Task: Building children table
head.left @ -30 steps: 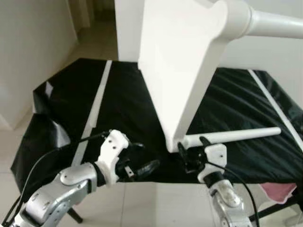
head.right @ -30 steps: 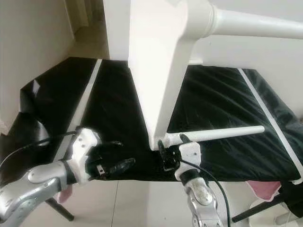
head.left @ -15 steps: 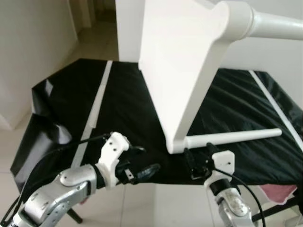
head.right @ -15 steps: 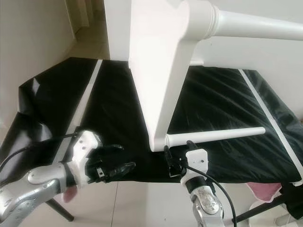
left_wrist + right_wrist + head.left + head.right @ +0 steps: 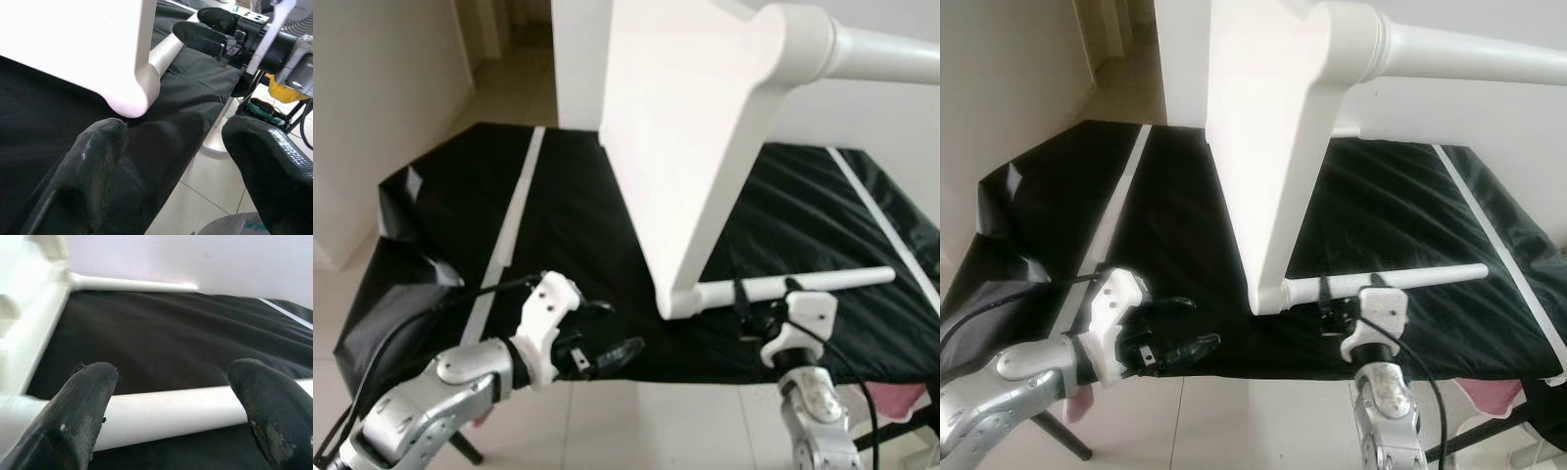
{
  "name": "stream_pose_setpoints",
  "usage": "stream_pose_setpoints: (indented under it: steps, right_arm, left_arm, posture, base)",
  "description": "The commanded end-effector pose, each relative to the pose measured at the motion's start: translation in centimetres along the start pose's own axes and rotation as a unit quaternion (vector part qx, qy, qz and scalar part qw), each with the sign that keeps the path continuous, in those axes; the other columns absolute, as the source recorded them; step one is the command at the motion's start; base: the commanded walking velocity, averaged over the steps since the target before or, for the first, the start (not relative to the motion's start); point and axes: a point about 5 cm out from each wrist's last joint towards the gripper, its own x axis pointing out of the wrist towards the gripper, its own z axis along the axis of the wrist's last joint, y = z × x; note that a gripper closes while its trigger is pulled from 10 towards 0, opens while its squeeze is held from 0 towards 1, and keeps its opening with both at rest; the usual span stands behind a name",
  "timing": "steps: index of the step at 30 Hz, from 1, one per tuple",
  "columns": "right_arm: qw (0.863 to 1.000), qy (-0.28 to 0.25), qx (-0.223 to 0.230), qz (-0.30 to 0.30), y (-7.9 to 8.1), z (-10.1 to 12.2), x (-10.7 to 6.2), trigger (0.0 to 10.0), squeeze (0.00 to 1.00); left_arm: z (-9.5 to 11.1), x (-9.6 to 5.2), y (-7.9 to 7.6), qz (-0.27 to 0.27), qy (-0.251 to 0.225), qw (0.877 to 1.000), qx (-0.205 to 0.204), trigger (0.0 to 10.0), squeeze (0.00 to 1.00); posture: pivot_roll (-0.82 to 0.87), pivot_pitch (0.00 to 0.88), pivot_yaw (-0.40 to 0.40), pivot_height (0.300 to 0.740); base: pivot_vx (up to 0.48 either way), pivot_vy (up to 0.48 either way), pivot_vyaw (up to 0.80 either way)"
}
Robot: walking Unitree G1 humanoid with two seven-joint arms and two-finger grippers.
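Three table legs [image 5: 798,283]; one tabletop [image 5: 685,147]

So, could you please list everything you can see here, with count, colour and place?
Table top: one, white, on edge on the black cover.
Table legs: three, white; lower leg lying on the cover, upper leg sticking out to the right, another at the back of the cover.
Cover: one, black with white stripes, draped over the work surface.
Floor: pale tiles, below.
Left gripper: open, at the cover's near edge.
Right gripper: open, fingers at the lower leg.
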Motion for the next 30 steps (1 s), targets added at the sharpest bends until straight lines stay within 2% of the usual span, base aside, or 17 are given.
stream_pose_setpoints:
  steps: [1,6,8,9,12,14,16,17,18,21,23,29,30]
  right_arm:
    - [1.000,0.012,0.013,-0.010,-0.2,-0.4,0.1,10.0,0.00]
    - [1.000,0.010,0.020,-0.002,0.7,-0.5,1.9,10.0,0.00]
    - [0.999,0.012,0.025,0.017,1.8,-0.7,3.0,10.0,0.00]
    - [0.999,0.012,0.025,0.017,1.8,-0.7,3.0,10.0,0.00]
    - [0.998,0.026,0.034,0.047,3.4,-1.3,3.7,10.0,0.00]
    - [0.997,0.030,0.038,0.054,3.9,-1.5,3.8,10.0,0.00]
    - [0.994,0.044,0.042,0.094,5.6,-2.0,3.5,10.0,0.00]
    - [0.994,0.044,0.042,0.094,5.6,-2.0,3.5,10.0,0.00]
    - [0.991,0.052,0.049,0.117,6.4,-2.2,3.2,10.0,0.00]
    - [0.988,0.057,0.054,0.131,6.8,-2.3,3.0,10.0,0.00]
    - [0.983,0.062,0.067,0.158,8.0,-2.4,2.5,10.0,0.00]
    - [0.981,0.062,0.073,0.167,8.5,-2.4,2.4,10.0,0.00]
    - [0.977,0.063,0.084,0.185,9.4,-2.3,2.3,10.0,0.00]
  left_arm:
    - [0.4,-0.2,-1.3,-0.135,-0.005,0.991,0.010,10.0,0.00]
    - [0.5,0.0,-1.2,-0.133,-0.008,0.991,0.012,10.0,0.00]
    - [0.6,0.3,-1.1,-0.126,-0.010,0.992,0.021,10.0,0.00]
    - [0.6,0.3,-1.1,-0.126,-0.010,0.992,0.021,10.0,0.00]
    - [0.7,0.4,-1.1,-0.128,-0.011,0.992,0.020,10.0,0.00]
    - [0.7,0.4,-1.2,-0.129,-0.012,0.991,0.019,10.0,0.00]
    - [0.8,0.3,-1.2,-0.126,-0.014,0.992,0.018,10.0,0.00]
    - [0.8,0.3,-1.2,-0.126,-0.014,0.992,0.018,10.0,0.00]
    - [0.9,0.3,-1.2,-0.123,-0.015,0.992,0.018,10.0,0.00]
    - [0.9,0.2,-1.2,-0.122,-0.015,0.992,0.018,10.0,0.00]
    - [0.9,0.2,-1.3,-0.123,-0.015,0.992,0.017,10.0,0.00]
    - [0.9,0.1,-1.4,-0.124,-0.015,0.992,0.017,10.0,0.00]
    - [0.9,0.1,-1.5,-0.127,-0.016,0.992,0.016,10.0,0.00]
  posture:
    - [0.07,0.000,-0.058,0.740]
    - [0.07,0.000,-0.051,0.740]
    - [0.07,0.000,-0.052,0.740]
    - [0.07,0.000,-0.052,0.740]
    - [0.07,0.000,-0.050,0.740]
    - [0.07,0.000,-0.055,0.740]
    - [0.08,0.000,-0.058,0.740]
    - [0.08,0.000,-0.058,0.740]
    - [0.09,0.000,-0.060,0.740]
    - [0.09,0.000,-0.062,0.740]
    - [0.09,0.000,-0.064,0.740]
    - [0.09,0.000,-0.066,0.740]
    - [0.09,0.000,-0.067,0.740]
  base:
    - [0.000,0.000,0.00]
    - [0.000,0.000,0.00]
    - [0.000,0.000,0.00]
    - [0.000,0.000,0.00]
    - [0.000,0.000,0.00]
    - [0.000,0.000,0.00]
    - [0.000,0.000,0.00]
    - [0.000,0.000,0.00]
    - [0.000,0.000,0.00]
    - [0.000,0.000,0.00]
    - [0.000,0.000,0.00]
    - [0.000,0.000,0.00]
    - [0.000,0.000,0.00]
